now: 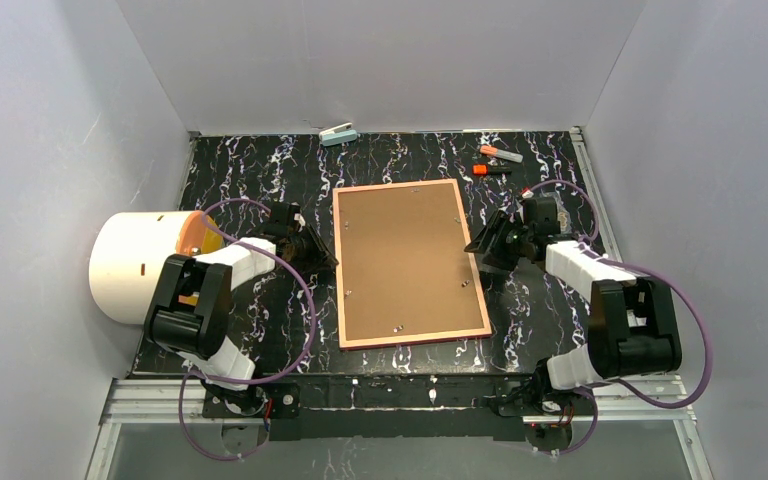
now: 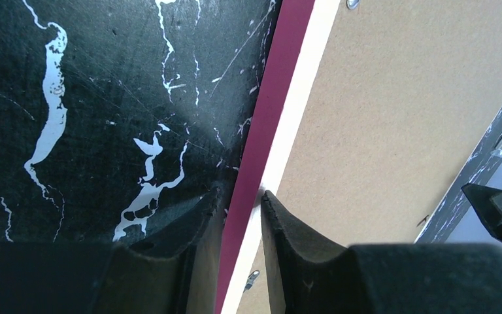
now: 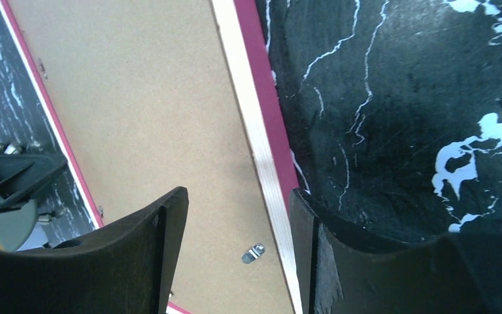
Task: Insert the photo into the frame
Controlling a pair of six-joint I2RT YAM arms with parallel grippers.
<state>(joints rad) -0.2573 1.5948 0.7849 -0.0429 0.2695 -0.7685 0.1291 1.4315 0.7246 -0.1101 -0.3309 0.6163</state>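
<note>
**Frame face-down at mid-desk, a gripper at each long rail**

The frame (image 1: 339, 270) lies flat in the middle of the black marbled desk (image 1: 260, 170), pale wood back upward and pink showing only along its outer sides (a brown backing board (image 1: 410, 260) fills it). The left gripper (image 2: 240, 195) straddles the left rail narrowly; whether it pinches, I cannot tell. The right gripper (image 3: 240, 193) is spread wide over the right rail. At the desk's left edge a white tub (image 1: 130, 260) lies on its side, something orange (image 1: 196, 232) at its mouth.

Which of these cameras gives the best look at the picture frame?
The top external view: the whole frame lies there back up, with all four edges visible. The left wrist view catches only a close strip of one pink and pale edge, and the right wrist view shows the opposite edge close up, with the backing board and far rail beyond.
</note>
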